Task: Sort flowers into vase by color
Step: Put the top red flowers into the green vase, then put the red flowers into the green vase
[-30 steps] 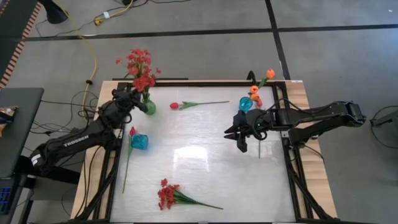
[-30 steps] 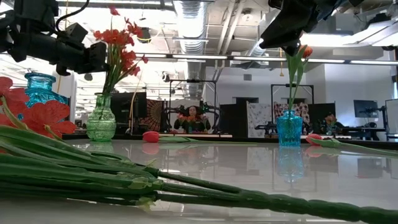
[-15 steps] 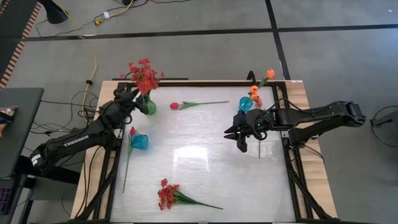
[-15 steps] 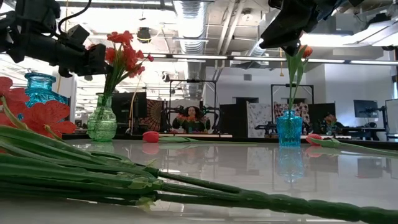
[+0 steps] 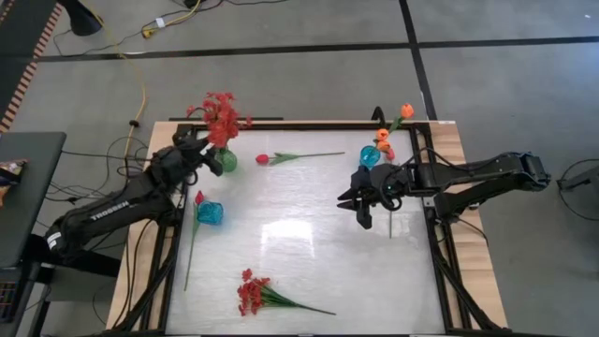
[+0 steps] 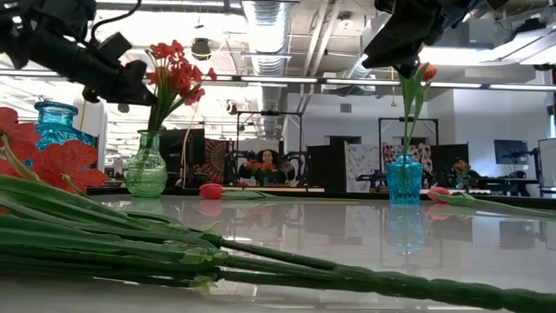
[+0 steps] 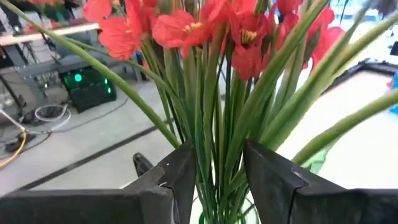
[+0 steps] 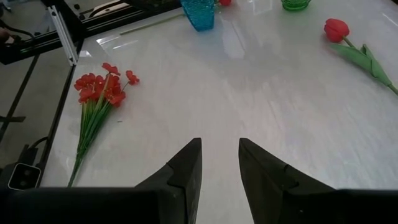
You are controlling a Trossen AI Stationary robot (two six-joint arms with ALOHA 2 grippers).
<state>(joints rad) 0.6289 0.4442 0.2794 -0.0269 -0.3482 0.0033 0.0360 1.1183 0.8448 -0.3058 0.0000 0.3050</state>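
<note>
Left claw [image 7: 214, 171] spread around red spray [image 5: 221, 114] stems standing in green vase [image 5: 224, 160], upper left; careless pull-away might snag stems, tip vase. Right claw [image 8: 219, 163] spread, empty, mid-right above counter [image 5: 299, 234]. Blue vase [image 5: 370, 156], upper right: orange tulips. Second blue vase [image 5: 210, 212], left: empty, red tulip lying beside it. Loose: red tulip [image 5: 263, 159] top centre, red spray [image 5: 251, 292] bottom.
</note>
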